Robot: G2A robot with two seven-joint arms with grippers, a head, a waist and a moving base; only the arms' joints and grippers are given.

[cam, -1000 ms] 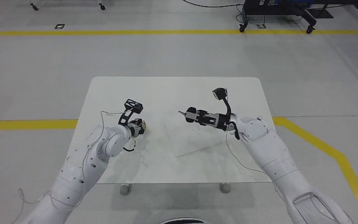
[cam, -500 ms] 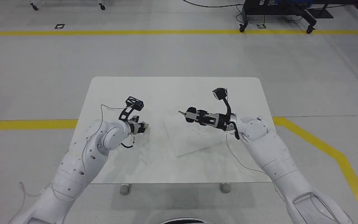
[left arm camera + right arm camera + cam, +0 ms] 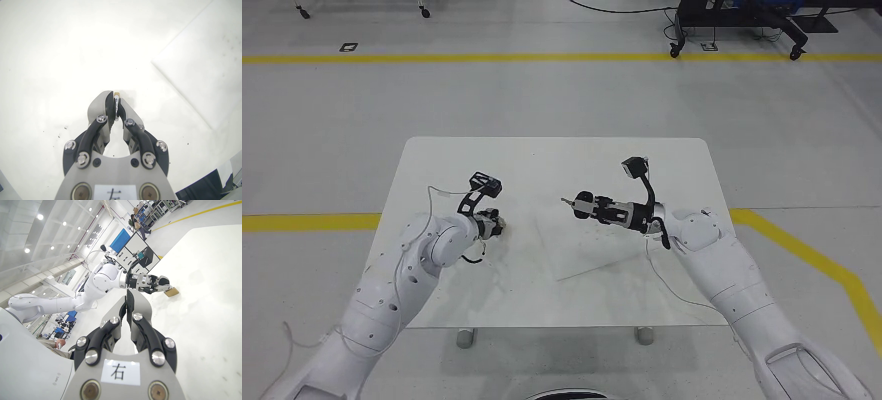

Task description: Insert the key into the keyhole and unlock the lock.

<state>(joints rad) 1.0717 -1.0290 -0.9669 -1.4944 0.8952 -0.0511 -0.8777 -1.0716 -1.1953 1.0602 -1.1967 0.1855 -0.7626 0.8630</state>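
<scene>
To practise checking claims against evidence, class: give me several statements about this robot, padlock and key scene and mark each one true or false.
1. The left gripper is shut on the padlock by its shackle. True.
2. The key sits in the keyhole. False: it sticks out of the right gripper, well apart from the padlock.
3. The padlock's body is brass-coloured. True.
4. The right gripper is wide open. False: its fingers are shut together.
</scene>
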